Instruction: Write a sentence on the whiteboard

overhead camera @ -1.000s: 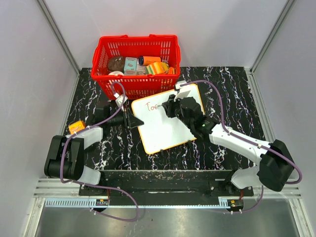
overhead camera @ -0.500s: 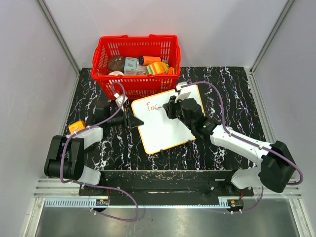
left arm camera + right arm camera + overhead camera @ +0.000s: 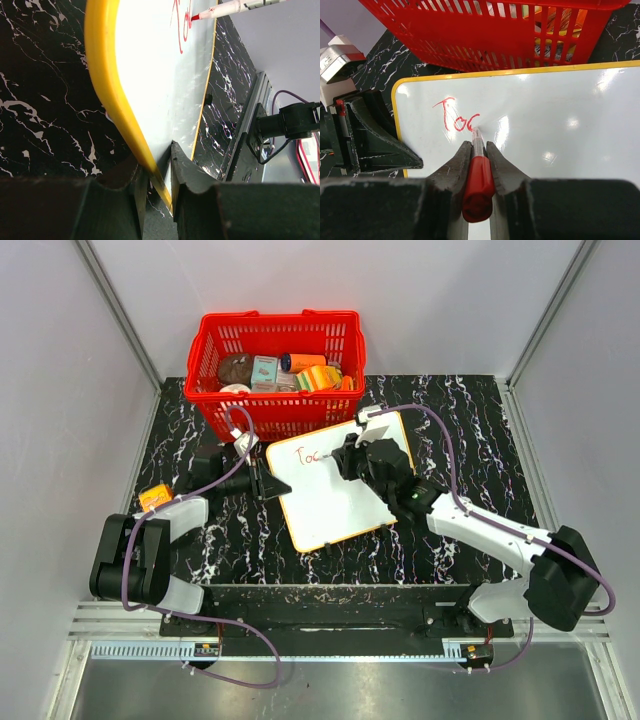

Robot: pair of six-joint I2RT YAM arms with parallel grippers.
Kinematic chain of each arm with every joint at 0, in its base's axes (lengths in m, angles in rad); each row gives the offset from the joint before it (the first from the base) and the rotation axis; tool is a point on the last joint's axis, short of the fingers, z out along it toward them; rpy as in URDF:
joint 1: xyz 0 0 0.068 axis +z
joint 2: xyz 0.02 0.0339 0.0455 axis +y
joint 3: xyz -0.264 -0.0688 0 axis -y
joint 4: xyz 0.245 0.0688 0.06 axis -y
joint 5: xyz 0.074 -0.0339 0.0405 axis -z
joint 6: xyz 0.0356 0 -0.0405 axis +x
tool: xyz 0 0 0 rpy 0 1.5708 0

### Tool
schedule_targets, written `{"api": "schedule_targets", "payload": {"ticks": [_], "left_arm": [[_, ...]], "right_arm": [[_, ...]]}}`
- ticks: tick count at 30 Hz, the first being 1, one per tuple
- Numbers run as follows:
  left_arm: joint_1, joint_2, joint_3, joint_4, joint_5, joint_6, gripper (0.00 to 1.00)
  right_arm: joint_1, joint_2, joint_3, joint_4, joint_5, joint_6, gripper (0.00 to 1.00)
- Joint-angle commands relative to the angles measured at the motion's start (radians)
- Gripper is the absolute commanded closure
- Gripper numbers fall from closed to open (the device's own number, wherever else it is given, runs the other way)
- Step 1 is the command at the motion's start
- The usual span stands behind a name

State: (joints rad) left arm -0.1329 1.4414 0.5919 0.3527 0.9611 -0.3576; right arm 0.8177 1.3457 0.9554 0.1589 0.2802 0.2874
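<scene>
1. The whiteboard stands tilted up at the centre of the counter, rotated out of line with the counter edges. Its far-left corner is just beside the red basket.
2. The red basket stands at the far edge of the counter, left of centre, and contains assorted packaged items.
3. The left end effector is set narrow and grips the whiteboard at its left edge. The orange-yellow rim passes between the two fingers and touches both.
4. The right end effector is set narrow and clamps a red marker. The marker body runs along the gap between the fingers, with its tip projecting past them.
5. The marker tip touches the board surface near the board's far-left corner.
6. The sentence consists of thin red lettering reading "Toc". It sits close to the board's far-left corner, and the marker tip rests at the end of the last letter. The remaining board surface is white.
7. A small orange object lies near the left edge of the counter, well apart from the whiteboard. Its type cannot be determined.
</scene>
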Motion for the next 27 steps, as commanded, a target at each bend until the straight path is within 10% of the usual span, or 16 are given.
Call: {"api": "schedule_targets", "payload": {"ticks": [1, 27], "left_arm": [[-0.024, 0.008, -0.018, 0.008, -0.044, 0.108, 1.0], [-0.027, 0.011, -0.017, 0.006, -0.045, 0.109, 1.0]], "right_arm": [[-0.012, -0.034, 0.029, 0.019, 0.054, -0.014, 1.0], [-0.048, 0.065, 0.16, 0.036, -0.004, -0.034, 1.0]]}}
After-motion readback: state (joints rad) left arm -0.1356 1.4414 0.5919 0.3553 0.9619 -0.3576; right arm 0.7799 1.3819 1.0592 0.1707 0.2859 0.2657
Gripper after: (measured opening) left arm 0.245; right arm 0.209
